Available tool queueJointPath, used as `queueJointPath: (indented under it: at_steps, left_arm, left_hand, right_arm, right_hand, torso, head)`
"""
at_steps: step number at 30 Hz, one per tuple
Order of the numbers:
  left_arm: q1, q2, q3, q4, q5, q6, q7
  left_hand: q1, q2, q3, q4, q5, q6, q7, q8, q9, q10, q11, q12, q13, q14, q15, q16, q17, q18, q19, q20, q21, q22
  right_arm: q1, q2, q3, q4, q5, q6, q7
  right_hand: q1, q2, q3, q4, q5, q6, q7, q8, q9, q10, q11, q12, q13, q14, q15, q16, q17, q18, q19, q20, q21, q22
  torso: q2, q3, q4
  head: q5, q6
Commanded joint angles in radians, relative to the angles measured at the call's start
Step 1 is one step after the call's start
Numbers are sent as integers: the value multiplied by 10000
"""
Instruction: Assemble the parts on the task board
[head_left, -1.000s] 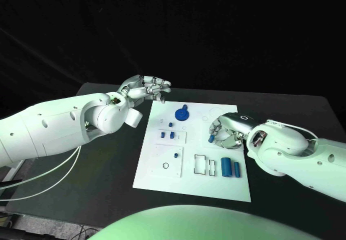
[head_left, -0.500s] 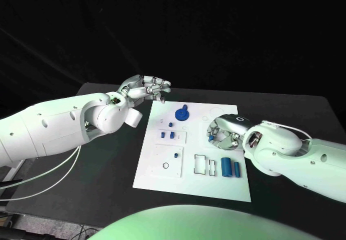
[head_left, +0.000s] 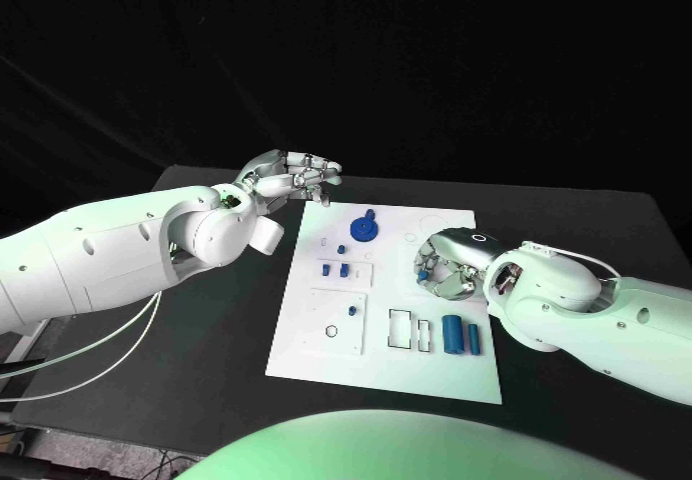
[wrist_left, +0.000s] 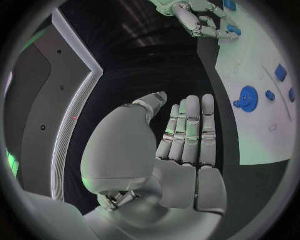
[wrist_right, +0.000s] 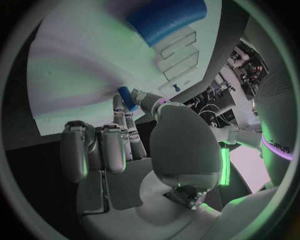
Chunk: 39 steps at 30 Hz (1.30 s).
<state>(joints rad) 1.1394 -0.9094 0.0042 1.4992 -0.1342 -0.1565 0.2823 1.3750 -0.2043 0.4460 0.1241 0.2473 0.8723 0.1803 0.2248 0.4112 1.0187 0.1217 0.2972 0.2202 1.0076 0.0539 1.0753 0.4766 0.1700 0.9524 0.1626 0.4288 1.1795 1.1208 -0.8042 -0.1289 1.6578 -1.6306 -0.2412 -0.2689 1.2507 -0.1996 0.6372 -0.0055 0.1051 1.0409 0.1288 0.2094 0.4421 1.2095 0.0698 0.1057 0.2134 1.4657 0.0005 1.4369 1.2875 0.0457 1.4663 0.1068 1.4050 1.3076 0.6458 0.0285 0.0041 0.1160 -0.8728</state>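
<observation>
The bench (head_left: 216, 350) carries the task board (head_left: 378, 370). The right hand (head_left: 444, 265) is held low over the board's right side, a small blue part (wrist_right: 128, 98) pinched in its fingers (wrist_right: 122, 120). The empty slots (head_left: 410, 330) are judged to lie just nearer the robot. The left hand (head_left: 296, 175), fingers loosely curled and holding nothing, hangs beyond the board's far-left corner, farther off.
</observation>
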Motion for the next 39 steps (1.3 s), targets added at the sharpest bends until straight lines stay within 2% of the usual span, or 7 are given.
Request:
queueJointPath:
  at_steps: [1, 4, 6, 15, 25, 32, 39]
  left_arm:
    - [8, 12, 6, 22, -17, 158, 38]
    - [8, 14, 6, 20, -17, 158, 39]
    - [8, 15, 6, 18, -17, 159, 39]
    - [7, 36, 6, -22, -17, 167, 41]
    - [6, 101, 5, -101, -17, 186, 48]
    - [2, 174, 2, -160, -16, 220, 52]
    - [1, 252, -1, -186, -13, 251, 47]
  left_hand:
    - [-14, -100, 42, 10, 13, -83, 8, 38, 2, -81, 8, 40, -14, 13, 10, -38, -13, 103, 50, -7, -30, -9]
    - [-14, -100, 42, 10, 13, -83, 8, 38, 2, -81, 8, 40, -14, 13, 10, -38, -13, 103, 50, -7, -30, -9]
    - [-14, -100, 42, 10, 13, -83, 8, 38, 2, -81, 8, 40, -14, 13, 10, -38, -13, 103, 50, -7, -30, -9]
    - [-16, -103, 68, 2, 13, -87, 7, 58, 6, -81, 7, 53, -16, 15, 9, -37, -21, 104, 52, -6, -33, -14]
    - [-8, -103, 79, -6, 16, -89, 5, 63, 7, -81, 5, 56, -17, 16, 7, -37, -23, 105, 53, -7, -33, -16]
    - [-8, -103, 79, -6, 16, -89, 5, 63, 7, -81, 5, 56, -17, 16, 7, -37, -23, 105, 53, -7, -33, -16]
    - [-8, -103, 79, -6, 16, -89, 5, 63, 7, -81, 5, 56, -17, 16, 7, -37, -23, 105, 53, -7, -33, -16]
  right_arm:
    - [-26, 10, -12, 29, -206, -269, -46]
    - [-28, -10, -12, 64, -223, -520, -32]
    - [-29, -34, -11, 99, -232, -662, -23]
    - [28, -291, 15, 484, -210, -1157, -20]
    - [287, -639, 124, 1656, 305, -1317, 15]
    - [213, 27, 126, 2018, 429, -1328, 176]
    - [-225, 1036, 56, 1822, 419, -1266, 412]
  right_hand:
    - [94, 293, 218, -15, -138, 257, -95, 192, 144, 302, -103, 102, 106, 456, -144, 52, 25, -127, 440, -117, 127, 2202]
    - [172, 530, 418, -55, -304, 379, -181, 382, 334, 547, -198, 151, 189, 460, -230, 51, 24, -139, 463, -198, 187, 2218]
    - [177, 555, 478, -83, -327, 372, -190, 434, 405, 594, -218, 146, 211, 462, -246, 51, 24, -148, 479, -221, 230, 2230]
    - [129, 445, 514, -173, -364, 358, -207, 555, 572, 638, -233, 101, 254, 457, -267, 34, -11, -151, 482, -254, 241, 2232]
    - [109, 405, 509, -188, -376, 349, -210, 571, 600, 630, -234, 82, 260, 455, -268, 27, -25, -149, 477, -257, 229, 2228]
    - [84, 386, 506, -188, -372, 332, -207, 575, 616, 618, -228, 65, 263, 452, -266, 20, -38, -141, 462, -259, 193, 2218]
    - [64, 386, 533, -195, -324, 277, -195, 571, 644, 580, -218, 21, 267, 446, -261, 5, -68, -126, 433, -259, 122, 2197]
  torso:
    - [-5, 5, 3]
    - [-5, 6, 1]
    - [-8, 5, -2]
    - [-25, -5, -7]
    - [-25, -7, -2]
    - [-16, 1, 2]
    - [2, -11, 22]
  head:
    - [-15, 2]
    - [-10, 2]
    - [-14, 2]
    - [-26, 2]
    - [23, 2]
    - [108, 2]
    - [172, 6]
